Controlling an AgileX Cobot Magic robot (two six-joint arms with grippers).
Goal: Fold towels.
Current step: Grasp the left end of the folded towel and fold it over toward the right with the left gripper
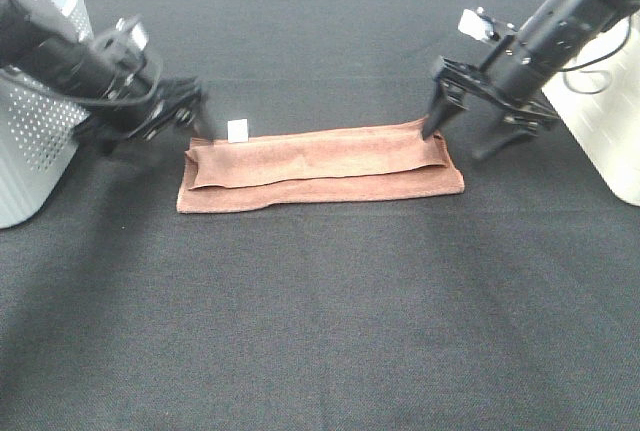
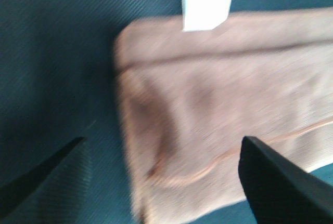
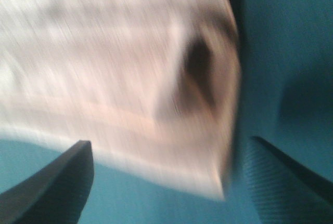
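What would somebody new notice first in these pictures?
The reddish-brown towel, folded into a long strip, lies mid-table on the black cloth, a white tag at its far left corner. The left gripper and the right gripper, both open, stand at its two ends.

Black table (image 1: pixel 320 331); folded brown towel (image 1: pixel 320 166)

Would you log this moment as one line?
towel folded lengthwise | left gripper open, by tag end | right gripper open, at other end
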